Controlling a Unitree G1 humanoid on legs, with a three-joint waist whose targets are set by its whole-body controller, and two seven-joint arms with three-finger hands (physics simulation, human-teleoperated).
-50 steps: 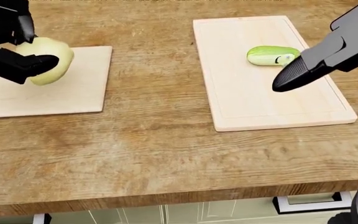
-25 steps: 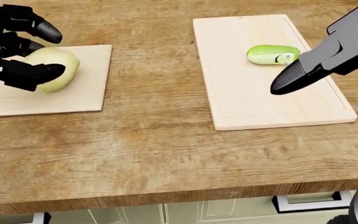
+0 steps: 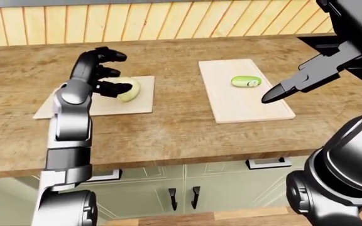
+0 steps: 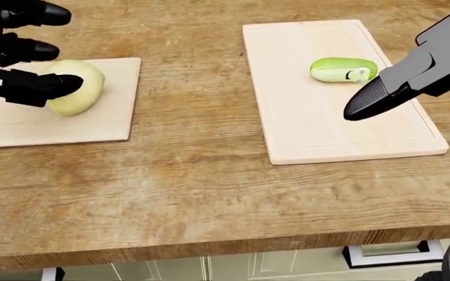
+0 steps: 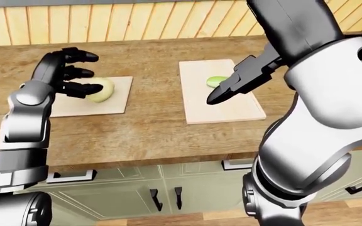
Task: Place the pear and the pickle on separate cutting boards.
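Left hand (image 4: 22,55) now opened, fingers lifted off toward 10 o'clock, one fingertip (image 4: 67,83) at the pear (image 4: 75,86); pear released, settled on the left board (image 4: 61,126), shifted slightly toward 4 o'clock.

Grainy matt wood counter (image 4: 193,187); paler smooth wood cutting boards (image 4: 319,134); matt black hand (image 4: 10,58).

Pale yellow-green pear (image 4: 75,88), green pickle (image 4: 342,69), light wood cutting boards (image 4: 287,88), brown grained counter (image 4: 193,175).
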